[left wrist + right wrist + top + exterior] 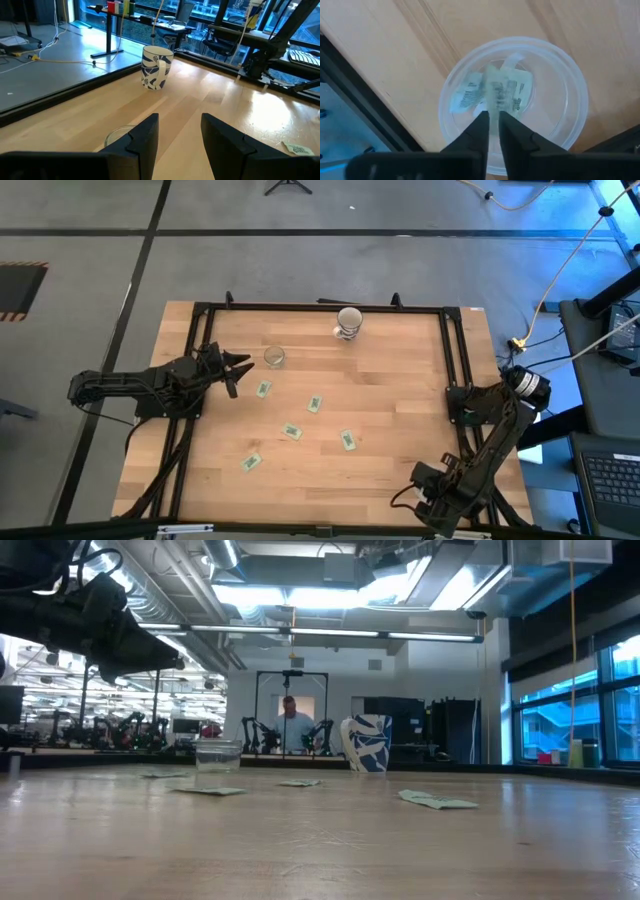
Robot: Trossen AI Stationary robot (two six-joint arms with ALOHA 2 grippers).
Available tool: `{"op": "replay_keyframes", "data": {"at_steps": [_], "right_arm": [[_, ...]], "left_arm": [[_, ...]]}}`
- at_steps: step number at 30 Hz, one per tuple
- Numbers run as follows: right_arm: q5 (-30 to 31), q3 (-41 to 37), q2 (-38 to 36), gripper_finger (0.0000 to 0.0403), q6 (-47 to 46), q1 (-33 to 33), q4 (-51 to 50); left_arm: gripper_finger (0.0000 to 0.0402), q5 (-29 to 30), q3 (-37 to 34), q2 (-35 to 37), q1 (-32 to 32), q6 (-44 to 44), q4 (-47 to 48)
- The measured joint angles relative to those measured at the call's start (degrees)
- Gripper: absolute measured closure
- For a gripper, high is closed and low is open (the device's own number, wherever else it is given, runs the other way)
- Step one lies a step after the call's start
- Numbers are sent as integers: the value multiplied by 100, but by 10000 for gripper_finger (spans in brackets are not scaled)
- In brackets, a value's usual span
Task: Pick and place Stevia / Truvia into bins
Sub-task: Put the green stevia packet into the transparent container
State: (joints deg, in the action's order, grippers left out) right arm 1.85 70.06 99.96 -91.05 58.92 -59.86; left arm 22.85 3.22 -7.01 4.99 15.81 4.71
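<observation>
Several white-and-green sachets lie flat on the wooden table, among them ones at the left point(263, 389), the middle point(314, 404) and the near side point(348, 440). A small clear round tub point(274, 357) stands just beyond my left gripper point(236, 370), which is open and empty above the table; the tub also shows in the left wrist view point(119, 134). My right gripper point(493, 116), at the table's near right corner point(428, 492), points down over a second clear tub point(572, 105) that has sachets point(469, 94) lying in it. It is letting go of a sachet point(494, 92). My right gripper releases one sachet from between its two fingertips point(481, 125), coming from above and pointing down. The fingertips stand a narrow gap apart. The sachet drops blurred below the fingers, over the tub's middle; whether it touches the sachets in the tub cannot be told.
A white mug with blue print point(349, 323) stands at the table's far edge. A black frame point(320, 307) runs round the table's far, left and right sides. Bare wood lies between the sachets and the right rail. A person point(290, 722) stands far behind the table.
</observation>
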Motion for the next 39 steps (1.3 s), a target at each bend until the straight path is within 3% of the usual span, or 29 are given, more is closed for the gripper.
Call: {"op": "replay_keyframes", "data": {"at_steps": [9, 17, 29, 39], "right_arm": [[-342, 76, 0, 309, 1, -2, 3], [435, 567, -228, 312, 283, -269, 6], [692, 922, -269, 312, 4272, -1331, 524], [1088, 838, -245, 312, 6409, -2323, 637]], "left_arm": [[258, 0, 0, 0, 0, 2, 0], [258, 0, 0, 0, 0, 2, 0], [258, -233, 0, 1, -2, -2, -20], [258, -249, 0, 1, -2, -250, -16]]}}
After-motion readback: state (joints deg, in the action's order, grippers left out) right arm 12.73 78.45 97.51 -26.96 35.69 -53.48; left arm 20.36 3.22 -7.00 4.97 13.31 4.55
